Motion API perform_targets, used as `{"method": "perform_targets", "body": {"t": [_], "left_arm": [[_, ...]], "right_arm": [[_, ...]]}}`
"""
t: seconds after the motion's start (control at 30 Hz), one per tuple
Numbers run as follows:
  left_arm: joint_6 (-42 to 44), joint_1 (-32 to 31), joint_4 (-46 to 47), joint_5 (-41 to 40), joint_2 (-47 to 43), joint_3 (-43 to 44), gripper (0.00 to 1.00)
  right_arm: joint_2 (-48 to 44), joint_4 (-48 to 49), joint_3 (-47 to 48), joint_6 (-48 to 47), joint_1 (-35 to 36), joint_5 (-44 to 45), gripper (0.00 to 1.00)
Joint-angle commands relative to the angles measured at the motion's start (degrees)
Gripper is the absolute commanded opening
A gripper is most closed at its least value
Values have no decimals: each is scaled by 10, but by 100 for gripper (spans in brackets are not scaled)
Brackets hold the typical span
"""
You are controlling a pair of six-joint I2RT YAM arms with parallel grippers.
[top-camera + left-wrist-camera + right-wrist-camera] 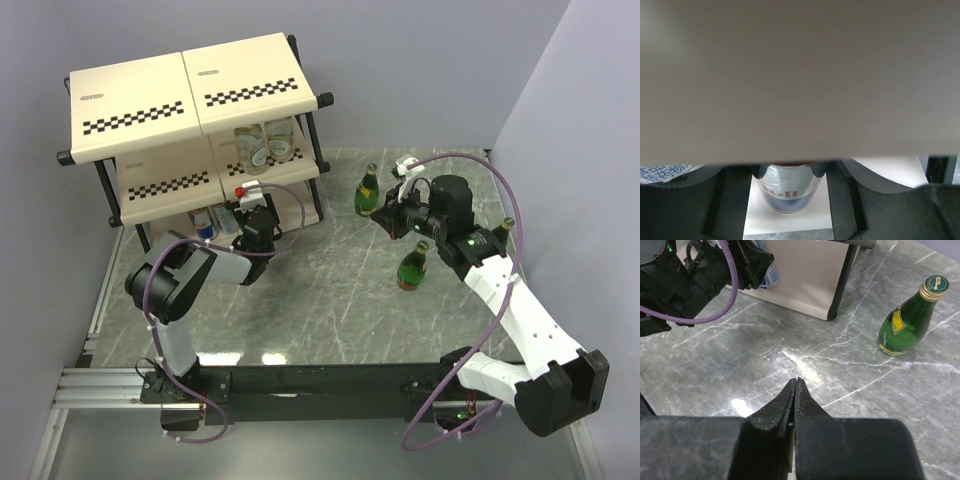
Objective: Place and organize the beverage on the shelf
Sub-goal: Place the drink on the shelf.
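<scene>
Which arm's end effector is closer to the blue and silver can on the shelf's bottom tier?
Left. The left end effector has its fingers either side of the can, under the shelf; the right end effector hovers over the table, well away.

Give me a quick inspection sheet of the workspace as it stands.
Surface: grey marble table, bare patches glossy.
Job's things: three green bottles upright on the table; two clear bottles on the shelf middle tier; cans on the bottom tier.
Clutter: nothing seen.
Grippers: left gripper closed on a can, under the shelf; right gripper shut, empty, above the table.
Cables: purple, looped along both arms.
Surroundings: plain grey walls.
</scene>
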Motion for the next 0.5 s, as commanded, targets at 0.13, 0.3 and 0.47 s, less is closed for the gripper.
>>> {"method": "perform_targets", "body": {"t": [0.13,0.3,0.47], "left_arm": [[2,7,62,-13,4,27,0],[-3,9,55,-14,11,27,0],[-19,9,36,-22,9,34,5]], "right_arm": [[-17,13,3,4,-5,-10,0],[-17,13,3,4,-6,-14,0],[-16,13,3,4,-7,-14,0]]}}
